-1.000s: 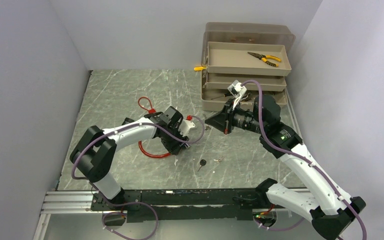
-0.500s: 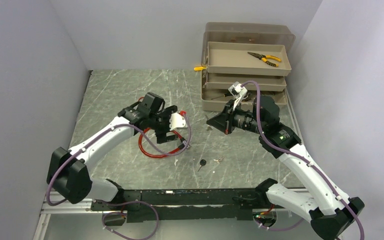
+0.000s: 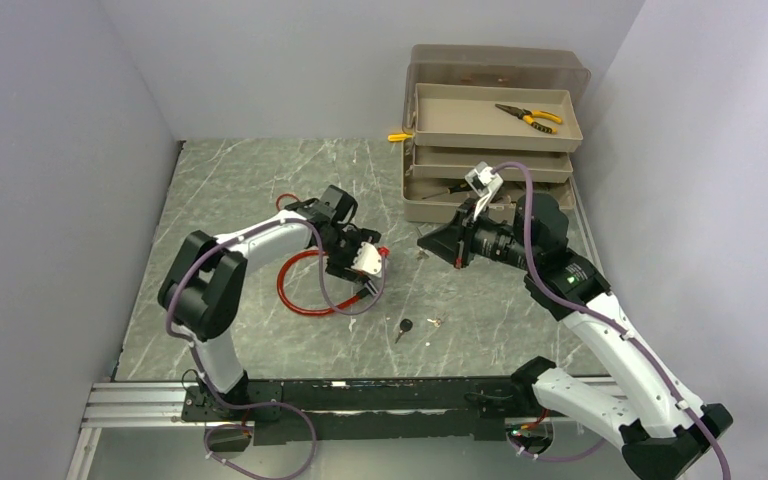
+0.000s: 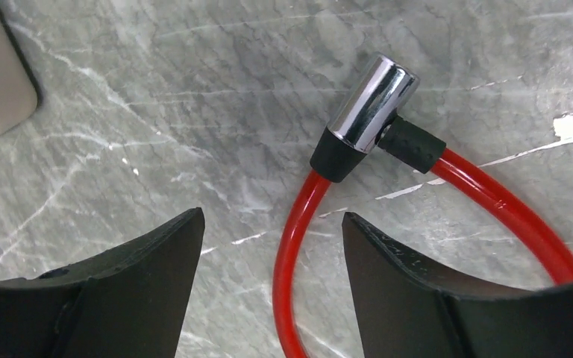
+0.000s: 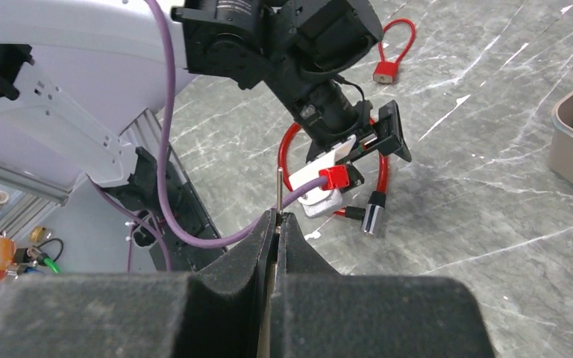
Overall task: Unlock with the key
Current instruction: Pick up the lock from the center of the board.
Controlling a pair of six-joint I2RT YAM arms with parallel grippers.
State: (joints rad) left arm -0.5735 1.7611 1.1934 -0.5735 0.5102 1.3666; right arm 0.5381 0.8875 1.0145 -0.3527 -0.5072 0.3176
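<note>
right now i have the left gripper (image 4: 271, 224) down close over the grey marbled table top (image 4: 157, 89). its two black fingers (image 4: 119, 291) stand well apart and grip nothing. the red plastic-coated cable lock (image 4: 492, 195) lies on the table under them. one strand of red cable runs back between the two fingers, closer to the one on the right of the wrist view, and touches neither that i can see. the other strand curves away and passes under that same finger. the shiny chrome cylinder head (image 4: 373, 97) of the lock, with its black collar, lies tilted on the marble just ahead of the fingertips, clear of both.

the right gripper (image 5: 277, 216) is up in the air with its padded fingers pressed together, clamped on a thin silver key (image 5: 278, 190). the shaft of the key pokes straight out past the fingertips. the chrome head lies beyond those tips, apart from the key, just beside the left wrist's white camera mount (image 5: 321, 195).

further out past the left arm from the right fingers sits a small red padlock with a red loop (image 5: 383, 72).

a black-headed key (image 3: 403, 327) and some small silver keys (image 3: 435, 322) just beside it lie loose on the table, nearer the arm bases than either pair of fingers.
</note>
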